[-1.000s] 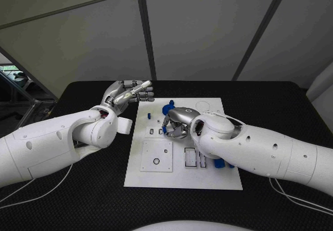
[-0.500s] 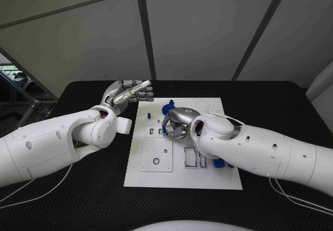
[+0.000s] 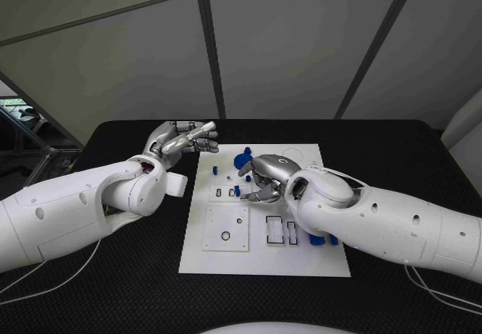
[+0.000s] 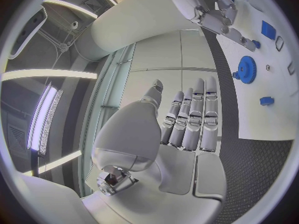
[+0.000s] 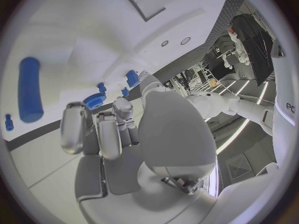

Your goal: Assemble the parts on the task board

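My right hand hovers over the board middle, fingers curled, and it holds no part. My left hand is open beside the far-left corner. The gear lies near; I should lower slowly and check alignment.

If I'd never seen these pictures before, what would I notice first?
Probably the two big white arms meeting over the white board in the middle of the black table. The right hand hovers over the board's far half near a blue gear, while the left hand is lifted beside the board's far left corner, holding nothing.
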Action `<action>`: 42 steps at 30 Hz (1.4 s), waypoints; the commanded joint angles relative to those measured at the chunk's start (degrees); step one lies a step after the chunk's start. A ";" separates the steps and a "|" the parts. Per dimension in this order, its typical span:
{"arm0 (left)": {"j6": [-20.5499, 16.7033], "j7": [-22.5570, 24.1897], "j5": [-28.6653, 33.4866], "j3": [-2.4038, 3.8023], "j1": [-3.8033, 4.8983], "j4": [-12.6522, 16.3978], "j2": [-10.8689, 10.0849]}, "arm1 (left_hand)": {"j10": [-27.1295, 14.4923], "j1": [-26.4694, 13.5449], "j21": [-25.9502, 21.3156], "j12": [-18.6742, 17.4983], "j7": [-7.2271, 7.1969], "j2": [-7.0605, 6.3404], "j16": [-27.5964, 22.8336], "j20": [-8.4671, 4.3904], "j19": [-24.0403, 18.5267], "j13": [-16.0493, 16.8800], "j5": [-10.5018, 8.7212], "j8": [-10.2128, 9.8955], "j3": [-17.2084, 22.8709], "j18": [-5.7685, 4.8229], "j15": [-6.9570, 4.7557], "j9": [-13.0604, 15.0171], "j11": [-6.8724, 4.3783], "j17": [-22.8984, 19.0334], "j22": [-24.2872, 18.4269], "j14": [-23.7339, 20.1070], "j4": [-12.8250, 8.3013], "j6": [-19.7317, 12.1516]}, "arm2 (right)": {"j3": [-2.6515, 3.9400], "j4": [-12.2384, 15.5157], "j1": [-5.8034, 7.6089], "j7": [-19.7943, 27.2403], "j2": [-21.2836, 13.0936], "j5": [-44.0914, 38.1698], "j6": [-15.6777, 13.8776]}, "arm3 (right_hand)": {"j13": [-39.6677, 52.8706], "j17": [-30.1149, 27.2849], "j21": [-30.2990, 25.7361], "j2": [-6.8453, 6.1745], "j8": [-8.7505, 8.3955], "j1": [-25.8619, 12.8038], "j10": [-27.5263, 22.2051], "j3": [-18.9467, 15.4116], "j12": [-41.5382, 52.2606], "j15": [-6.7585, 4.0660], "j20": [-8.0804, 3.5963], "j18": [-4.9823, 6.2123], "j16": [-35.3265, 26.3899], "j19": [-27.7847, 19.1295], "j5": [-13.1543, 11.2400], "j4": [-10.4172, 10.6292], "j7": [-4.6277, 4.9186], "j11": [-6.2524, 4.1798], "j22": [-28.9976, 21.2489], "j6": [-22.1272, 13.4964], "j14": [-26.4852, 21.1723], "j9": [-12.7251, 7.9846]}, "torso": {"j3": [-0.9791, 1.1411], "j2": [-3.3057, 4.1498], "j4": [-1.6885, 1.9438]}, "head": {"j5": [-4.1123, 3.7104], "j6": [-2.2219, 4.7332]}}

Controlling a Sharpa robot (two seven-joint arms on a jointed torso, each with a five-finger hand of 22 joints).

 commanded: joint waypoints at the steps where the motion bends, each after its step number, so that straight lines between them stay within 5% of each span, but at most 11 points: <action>1: 0.06 -5.38 -5.67 0.07 0.11 -0.49 -0.32 | 2.28 -0.59 1.57 0.69 -0.32 -0.06 1.22 -0.97 2.51 0.37 -0.03 -0.04 -0.49 -1.34 -1.01 0.12 -0.69 1.54 0.70 3.30 -0.13 1.12 | 0.07 2.32 0.11 2.71 -1.84 1.10 -5.33 | -0.15 5.17 -0.26 -0.22 0.42 0.58 -0.43 -0.27 -0.06 0.31 0.11 0.57 -0.39 -0.45 -0.25 0.37 -0.05 0.12 -0.10 -0.38 3.61 -0.03 | 0.03 -0.15 -0.07 | -0.02 0.30; 5: 0.88 -10.56 -10.23 0.07 0.11 -1.15 -0.63 | 5.83 -0.92 5.63 1.61 -0.95 -0.05 5.25 -2.89 7.68 1.12 -0.05 0.56 -0.64 -1.39 -2.93 0.41 -1.96 5.32 2.75 10.47 -0.08 3.43 | 0.23 6.05 0.30 5.89 -5.69 4.46 -7.95 | -0.27 4.46 -0.77 0.51 1.07 1.80 -0.38 -0.03 -0.01 0.21 0.07 0.78 -0.78 -1.04 0.16 0.23 -0.17 -0.01 -1.05 -0.07 3.42 0.12 | 0.10 -0.60 -0.18 | 0.15 0.25; 9: 4.68 -19.44 -18.07 0.47 0.25 -1.74 -0.82 | 14.09 -7.59 13.39 8.37 -3.68 0.35 16.35 -5.85 12.33 5.87 -0.19 3.00 -3.74 -1.66 -5.79 1.92 -5.01 14.33 7.45 16.31 5.10 7.23 | 2.46 8.50 1.14 8.73 -9.75 10.97 -6.76 | -1.94 1.50 -2.63 1.81 2.18 3.49 -1.84 0.82 -1.28 0.12 -0.05 1.47 -2.50 -3.18 1.49 0.02 -0.19 -0.07 -4.38 0.72 2.56 0.27 | 0.17 -1.29 -0.34 | 0.36 0.17; 12: 9.60 -26.70 -24.90 0.74 1.16 -2.18 -0.40 | 14.29 -12.35 26.27 16.35 -4.54 0.91 43.33 -6.90 14.85 12.52 -0.61 5.83 -7.50 -3.18 -6.46 3.90 -6.10 40.58 21.83 17.21 10.44 7.15 | 3.22 8.87 2.72 9.17 -12.41 15.57 -4.50 | -5.01 -1.15 -4.54 2.18 2.53 3.41 -4.38 0.78 -3.73 0.16 -0.04 2.10 -4.18 -5.23 1.65 0.13 -0.08 0.02 -7.56 0.45 1.69 0.18 | 0.17 -1.82 -0.39 | 0.46 0.07; 14: 12.03 -31.08 -28.36 0.82 1.85 -2.48 0.08 | 9.61 -10.61 34.83 25.73 -4.82 1.66 55.34 -7.39 14.33 21.02 -1.11 9.25 -9.61 -4.12 -6.93 6.57 -6.95 52.15 30.78 14.99 12.96 5.35 | 3.47 8.91 3.42 9.28 -13.99 17.62 -3.58 | -5.34 -1.42 -4.76 2.33 2.66 3.39 -4.60 0.77 -3.97 0.16 -0.04 2.16 -4.38 -5.41 1.70 0.13 -0.08 0.03 -7.86 0.46 1.60 0.18 | 0.14 -2.10 -0.41 | 0.56 -0.10; 19: 18.44 -41.64 -36.96 0.89 4.00 -3.96 2.30 | 6.22 -8.60 46.92 42.44 -6.11 2.32 69.37 -7.40 16.59 35.08 -1.64 18.09 -12.64 -5.55 -7.54 12.97 -7.19 66.64 46.63 18.43 16.03 3.08 | 3.98 8.04 4.57 9.59 -17.07 20.72 -3.15 | -5.51 -1.45 -4.89 2.58 3.02 3.26 -4.55 0.70 -4.01 0.12 -0.05 2.16 -4.48 -5.41 1.89 0.13 -0.14 -0.02 -7.95 0.68 1.61 0.22 | 0.31 -2.77 -0.59 | 0.85 -0.39; 22: 20.83 -45.77 -41.77 0.82 5.13 -5.00 3.89 | 9.78 -7.57 51.47 53.10 -6.89 2.50 73.59 -7.87 19.07 46.19 -1.75 22.71 -13.64 -6.54 -8.28 16.73 -7.92 71.32 53.38 20.22 16.31 1.84 | 4.13 7.51 4.82 9.61 -18.20 21.52 -3.37 | -5.59 -1.53 -4.94 2.69 3.15 3.21 -4.53 0.67 -4.03 0.10 -0.06 2.17 -4.55 -5.39 2.02 0.13 -0.16 -0.05 -7.97 0.75 1.61 0.23 | 0.47 -3.06 -0.57 | 1.04 -0.65; 25: 22.29 -48.41 -45.05 0.65 6.02 -5.87 5.40 | 11.83 -7.36 53.99 57.42 -7.36 2.91 75.78 -8.14 20.85 51.04 -1.57 25.14 -14.14 -7.20 -8.51 18.84 -8.33 73.94 57.53 21.24 16.45 1.46 | 4.21 7.12 4.95 9.53 -18.82 21.88 -3.40 | -5.71 -1.54 -4.98 2.79 3.27 3.19 -4.55 0.67 -4.08 0.08 -0.08 2.17 -4.58 -5.38 2.19 0.12 -0.19 -0.07 -8.01 0.81 1.62 0.24 | 0.57 -3.20 -0.59 | 1.02 -0.82; 29: 24.34 -51.56 -48.15 -0.29 7.42 -7.52 8.12 | 12.29 -7.71 55.09 58.86 -7.56 2.93 76.56 -8.29 21.51 52.67 -1.62 26.77 -14.92 -7.49 -8.65 20.48 -8.54 74.90 59.38 21.60 16.59 0.84 | 4.25 6.37 5.06 9.27 -19.02 22.09 -3.34 | -5.78 -1.65 -5.08 2.86 3.44 3.20 -4.53 0.65 -4.09 0.05 -0.10 2.19 -4.67 -5.42 2.36 0.08 -0.24 -0.11 -8.13 0.91 1.62 0.25 | 0.56 -3.29 -0.39 | 0.93 -0.93; 35: 27.38 -55.15 -51.17 -3.06 9.43 -10.13 11.92 | 12.60 -8.72 55.78 59.49 -7.69 2.95 76.99 -8.37 21.99 53.41 -1.63 27.62 -15.71 -7.68 -8.74 21.42 -8.68 75.43 60.59 21.81 16.77 0.58 | 4.27 5.71 5.12 8.99 -18.70 22.19 -3.17 | -6.01 -1.87 -5.30 2.94 3.78 3.30 -4.59 0.62 -4.17 -0.03 -0.17 2.24 -4.86 -5.51 2.87 0.01 -0.32 -0.20 -8.40 1.07 1.59 0.27 | 0.53 -3.08 -0.52 | 1.13 -1.05; 42: 30.19 -55.77 -51.86 -4.10 10.18 -11.58 14.54 | 12.57 -8.84 55.88 59.50 -7.73 3.08 77.07 -8.39 22.04 53.43 -1.58 27.83 -15.80 -7.70 -8.76 21.65 -8.72 75.53 60.76 21.85 16.74 0.55 | 4.27 5.28 5.14 8.69 -18.33 22.21 -2.90 | -6.28 -1.94 -5.45 3.01 4.09 3.45 -4.68 0.62 -4.27 -0.10 -0.24 2.25 -4.97 -5.48 3.76 -0.05 -0.38 -0.27 -8.52 1.05 1.62 0.24 | 0.53 -2.98 -0.53 | 1.02 -1.23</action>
